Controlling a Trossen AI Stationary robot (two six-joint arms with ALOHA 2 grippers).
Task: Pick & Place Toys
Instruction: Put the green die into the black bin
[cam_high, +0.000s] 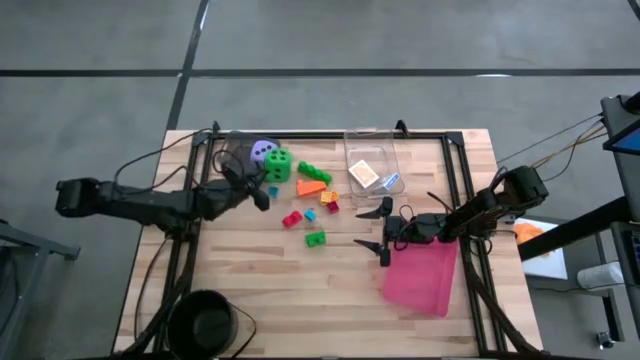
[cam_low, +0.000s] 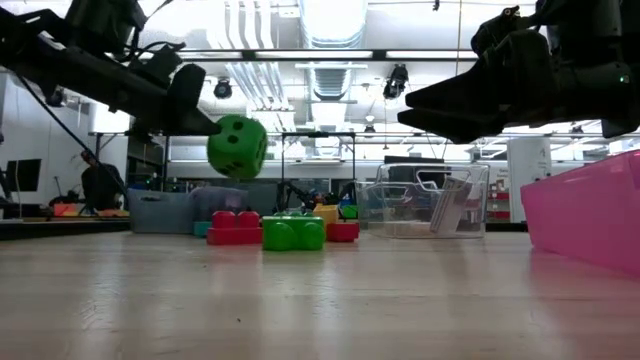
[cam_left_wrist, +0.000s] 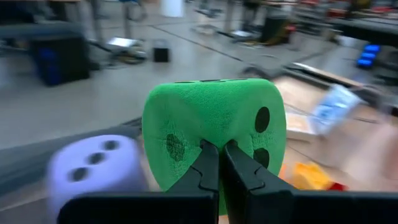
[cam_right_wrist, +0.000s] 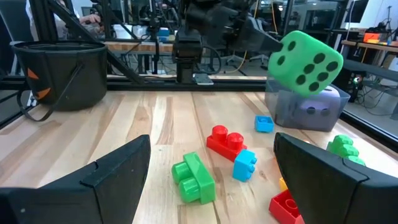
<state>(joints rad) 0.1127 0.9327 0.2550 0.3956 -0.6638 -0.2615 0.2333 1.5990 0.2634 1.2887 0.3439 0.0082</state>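
Above the table (cam_high: 250, 290), green die (cam_low: 237, 146) in left pincer (cam_high: 266, 192).

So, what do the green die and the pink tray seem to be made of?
The green die held in the left tool looks like soft foam: matte, finely grainy, with rounded edges, and the fingers pinch into it. The pink tray looks like hard, translucent plastic: smooth, slightly glossy, with light passing through its wall.
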